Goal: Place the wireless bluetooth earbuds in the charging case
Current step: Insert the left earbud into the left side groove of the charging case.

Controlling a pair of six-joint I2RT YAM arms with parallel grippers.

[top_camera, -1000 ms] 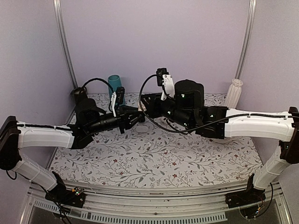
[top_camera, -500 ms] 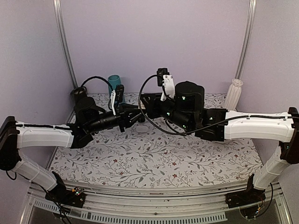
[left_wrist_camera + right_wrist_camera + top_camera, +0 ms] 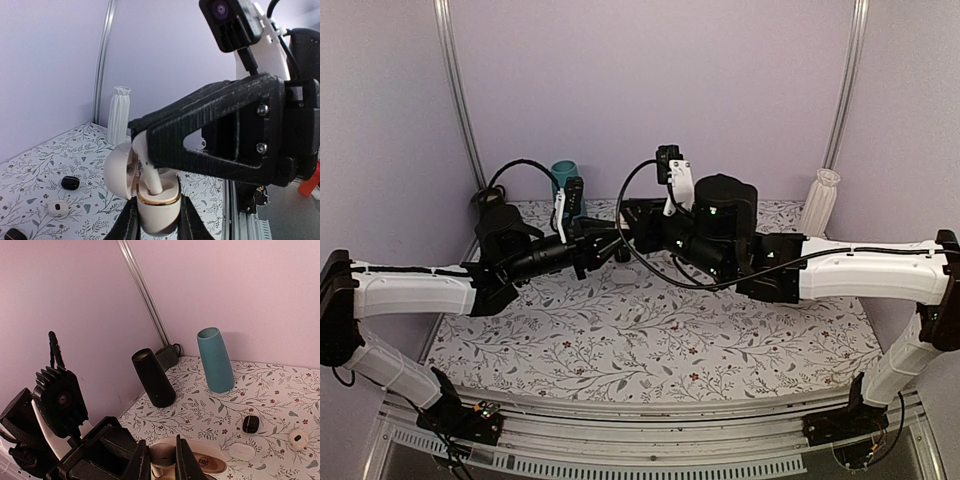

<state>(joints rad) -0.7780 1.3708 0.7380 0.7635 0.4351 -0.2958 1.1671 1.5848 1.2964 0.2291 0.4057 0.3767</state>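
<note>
You have no word, number or brand here that you can read: the only thing like print is a small dark mark (image 3: 202,460) on the inner face of the open charging case (image 3: 218,463), seen from the right wrist, and it is too blurred to make out.
</note>
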